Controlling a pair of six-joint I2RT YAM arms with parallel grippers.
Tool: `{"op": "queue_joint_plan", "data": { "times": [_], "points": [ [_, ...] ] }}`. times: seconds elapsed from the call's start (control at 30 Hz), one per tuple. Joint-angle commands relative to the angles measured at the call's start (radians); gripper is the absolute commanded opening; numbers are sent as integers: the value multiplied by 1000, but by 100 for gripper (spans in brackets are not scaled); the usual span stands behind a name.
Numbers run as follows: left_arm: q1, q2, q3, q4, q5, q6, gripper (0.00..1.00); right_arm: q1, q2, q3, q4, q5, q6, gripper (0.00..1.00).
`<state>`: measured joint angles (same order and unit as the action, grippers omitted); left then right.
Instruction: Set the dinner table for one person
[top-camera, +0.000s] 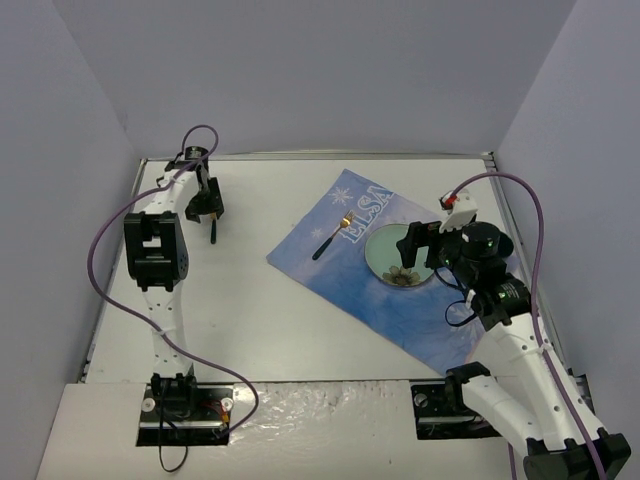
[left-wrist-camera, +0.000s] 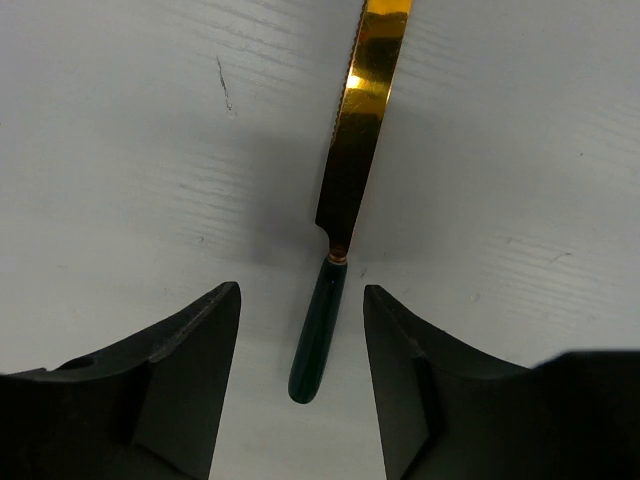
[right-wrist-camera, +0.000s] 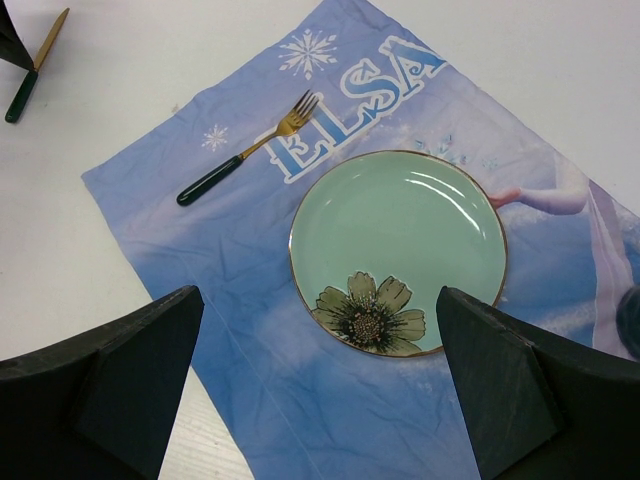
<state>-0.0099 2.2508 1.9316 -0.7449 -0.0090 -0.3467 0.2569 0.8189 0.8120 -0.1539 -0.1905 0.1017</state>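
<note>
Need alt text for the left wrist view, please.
A knife with a gold blade and dark green handle lies flat on the white dinner table. Its handle sits between the black fingers of the left pincer, open and not touching it.

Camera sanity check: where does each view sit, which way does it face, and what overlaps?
Top external: above and behind the bases, looking down over the dinner table; the left arm and right arm both show.
Left wrist: on the left arm, looking down at the knife on the table; its own jaws flank the green handle without touching it.
Right wrist: on the right arm, looking down at the plate and fork on the placemat; its jaws fill the bottom corners.
Shared: the knife shows in both wrist views.
</note>
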Motion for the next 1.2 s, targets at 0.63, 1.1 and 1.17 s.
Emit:
{"op": "queue_joint_plan", "data": {
  "times": [0.63, 1.1, 1.17],
  "points": [
    [-2, -92, -144, 92, 9, 17, 0, 7, -24, 20, 54, -21, 3, 100],
    [-15, -213, -389, 168, 52, -36, 3, 7, -55, 0, 56, -81, 6, 100],
    [-20, -227, -435, 185, 63, -54, 3, 7, -65, -2, 56, -80, 14, 100]
  ]
}}
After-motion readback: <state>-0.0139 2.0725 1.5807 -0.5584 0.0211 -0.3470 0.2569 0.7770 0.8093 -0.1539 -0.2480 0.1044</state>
